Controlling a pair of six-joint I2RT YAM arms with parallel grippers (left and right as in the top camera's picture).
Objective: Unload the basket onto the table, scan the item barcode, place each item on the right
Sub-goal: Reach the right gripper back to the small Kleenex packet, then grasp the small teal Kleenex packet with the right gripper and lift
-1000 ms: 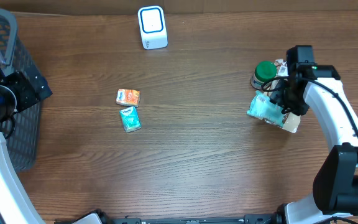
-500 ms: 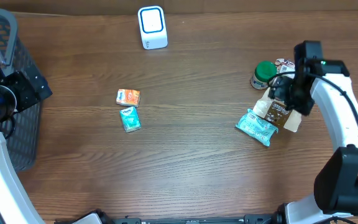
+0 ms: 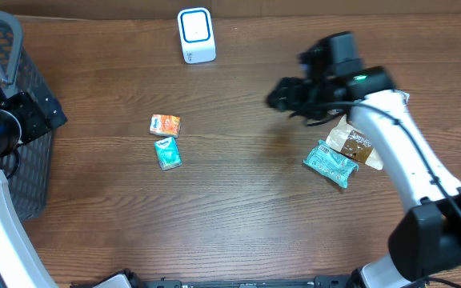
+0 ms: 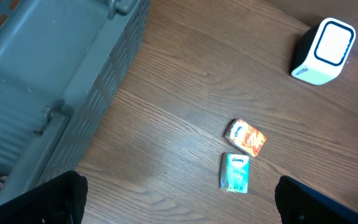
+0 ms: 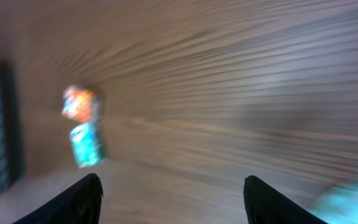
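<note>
Right gripper (image 3: 282, 96) is up over bare table (image 3: 238, 216) now, arm stretched across from the right edge. From its own camera the picture is smeared, but the two dark fingertips (image 5: 82, 198) stand wide apart at the bottom edge with only wood grain between them, so those jaws are parted and carrying nothing.

Ahead of that pincer and off to one side sit the two small packs, touching or nearly so: the orange packet (image 3: 165, 125) farther from the fingers, the teal tissue packet (image 3: 167, 153) just on the near side of it. Both are well apart from the fingertips.

Behind the pincer, beside its own forearm, the teal pouch (image 3: 330, 165) lies flat on the wood, with the brown packet (image 3: 357, 144) just beside it and partly under the arm. Neither is touched by the fingers.

The white scanner (image 3: 196, 35) stands upright at the far edge, well off to the pincer's side.

Over on the other side, the left gripper (image 4: 179, 204) hangs by the grey basket (image 4: 48, 68), its fingertips (image 4: 64, 198) spread to the corners of its view, nothing between them. The same two small packs lie out ahead of it on the table, the scanner farther beyond them.
</note>
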